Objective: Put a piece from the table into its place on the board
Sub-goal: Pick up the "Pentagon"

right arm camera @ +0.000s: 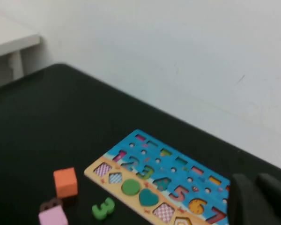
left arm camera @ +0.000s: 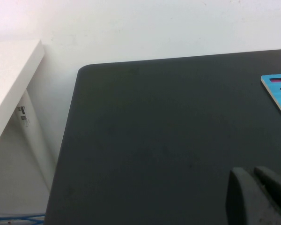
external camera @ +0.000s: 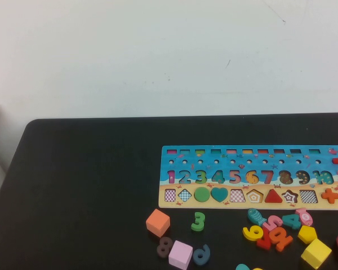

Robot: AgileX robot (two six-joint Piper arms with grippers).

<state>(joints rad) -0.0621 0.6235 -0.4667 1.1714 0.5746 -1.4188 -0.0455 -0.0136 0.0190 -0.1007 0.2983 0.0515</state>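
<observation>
The right gripper (right arm camera: pixel 262 199) shows only in its own wrist view, as 2 dark matte fingers standing side by side with a narrow seam between them; they look pressed together, though the view cuts off most of them. It hangs above the table, holding nothing and touching nothing. The left gripper (left arm camera: pixel 260 194) likewise shows only in its wrist view: 2 dark fingers close together over bare tabletop, well apart from the board's corner, empty.

The table (external camera: pixel 84 180) is matte black with a rounded corner. The board (external camera: pixel 253 177) lies flat on it, a long wooden rectangle, blue above and tan along the near strip, carrying coloured numbers and a row of shapes. The place (external camera: pixel 254 196), a pentagon hollow with pale concentric lines, sits empty between a checkered hollow and a red triangle (external camera: pixel 273 196).

The piece (external camera: pixel 307 234), a small flat yellow pentagon, lies on the table near the board's near edge, just beside a larger yellow cube (external camera: pixel 316 253) and a cluster of loose numbers.
</observation>
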